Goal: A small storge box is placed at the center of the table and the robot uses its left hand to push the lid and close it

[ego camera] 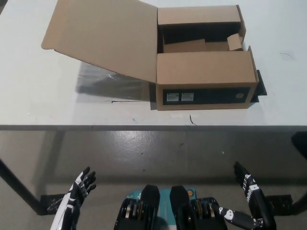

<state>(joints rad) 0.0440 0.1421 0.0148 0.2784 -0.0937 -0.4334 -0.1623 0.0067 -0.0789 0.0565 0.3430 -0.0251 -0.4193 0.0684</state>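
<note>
A brown cardboard storage box (204, 79) stands on the white table (43, 103), a little right of its middle. Its large lid (103, 36) is swung open to the left and hangs tilted above the tabletop, with a shadow beneath it. The inside of the box is dark, with loose flaps showing. My white left hand (76, 194) is low at the bottom left, below the table's front edge, open with fingers spread. My black right hand (252, 196) hangs at the bottom right, also open. Neither hand touches the box.
The table's front edge runs across the picture at about mid height, with grey floor below it. A dark table leg (17, 184) slants at the lower left. Black tape marks (257, 88) show by the box's right side.
</note>
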